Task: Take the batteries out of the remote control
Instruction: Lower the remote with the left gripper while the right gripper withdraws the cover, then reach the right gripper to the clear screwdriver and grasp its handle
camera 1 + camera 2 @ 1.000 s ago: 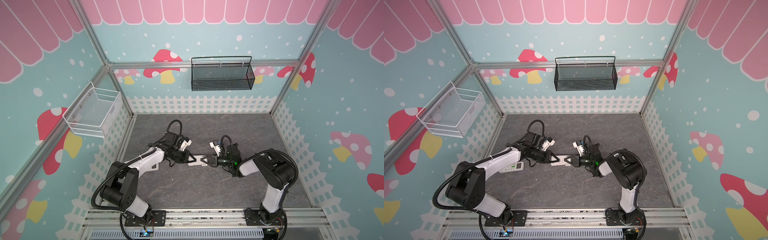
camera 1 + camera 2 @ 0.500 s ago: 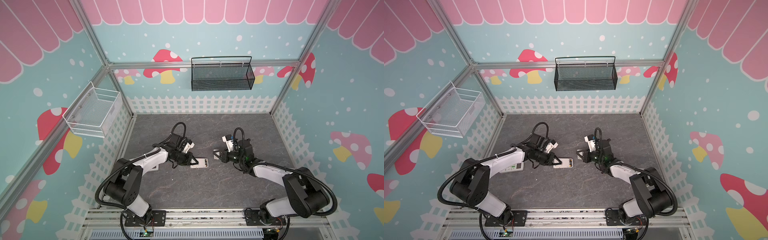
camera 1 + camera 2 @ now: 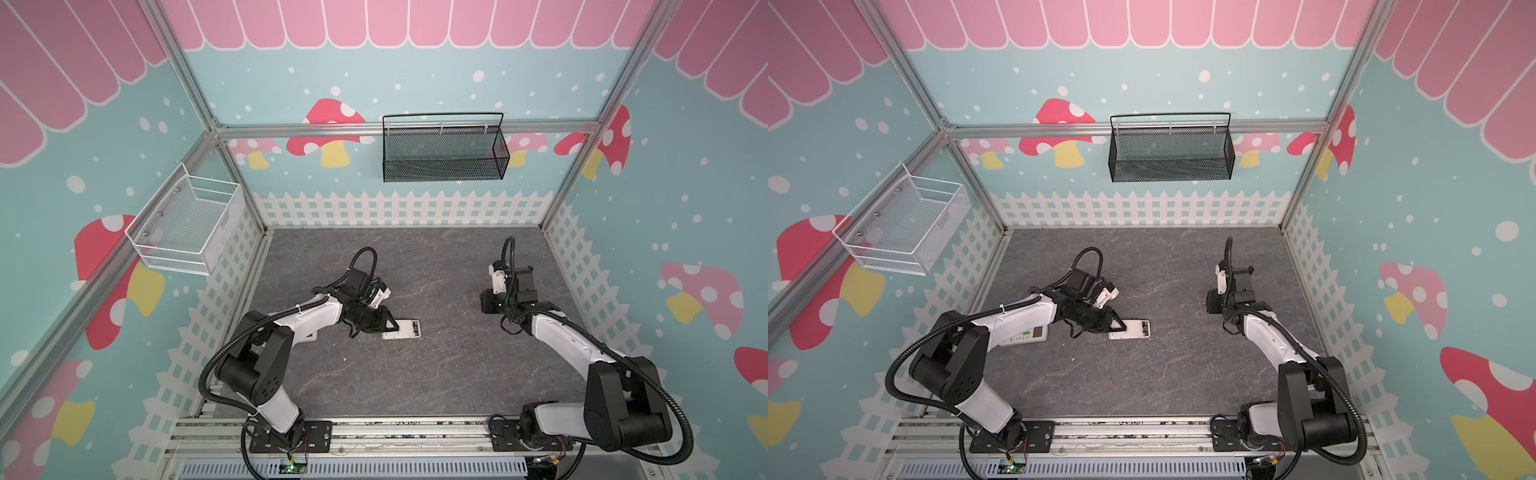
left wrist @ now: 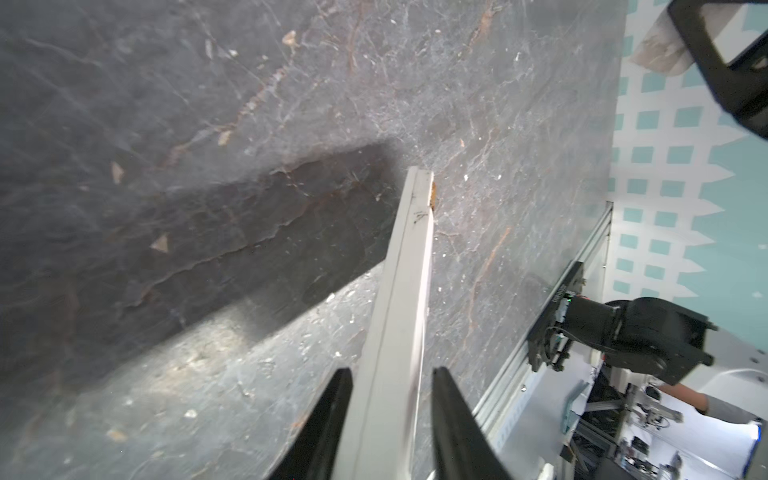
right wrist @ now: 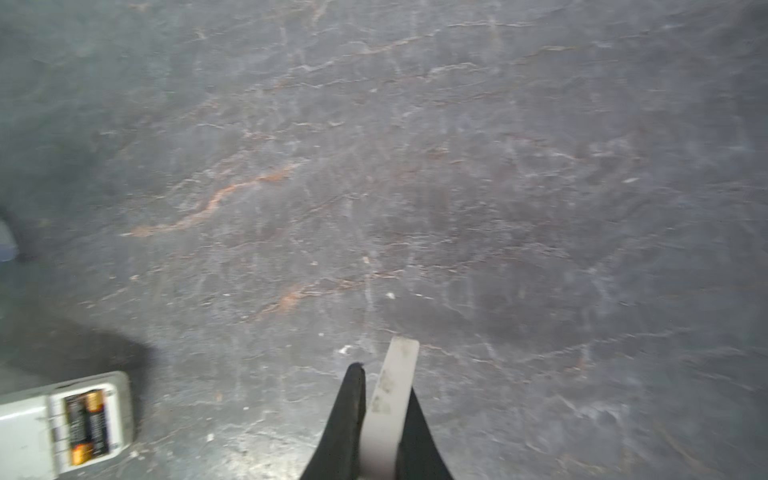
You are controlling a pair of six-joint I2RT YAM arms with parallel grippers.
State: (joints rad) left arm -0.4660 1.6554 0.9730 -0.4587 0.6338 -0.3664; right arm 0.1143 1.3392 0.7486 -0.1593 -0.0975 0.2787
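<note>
2nd remote point(image 3: 1025, 334) w/ green buttons is seen under left arm, nr table point(image 3: 457, 374) left edge. The remote control point(image 3: 401, 329) is found mid-table, long axis left–right, batteries point(image 5: 85, 424) end pointed at right edge. Opp. end is straddled by left gripper point(image 4: 390, 372), jaws apart, slim gaps. Well apart, white cover point(image 5: 397, 357) is clamped in right gripper point(image 5: 384, 380).

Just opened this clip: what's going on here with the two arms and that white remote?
The remote control sits back up near the middle of the table. Its battery recess is uncovered, and the batteries are still seated in it. The left gripper straddles the remote's other end. A gap shows on one side, so the grip looks loose rather than clamped. The right gripper is off to the right, shut on a white cover piece, apparently the battery lid. The lid is off; the batteries are not yet out.
</note>
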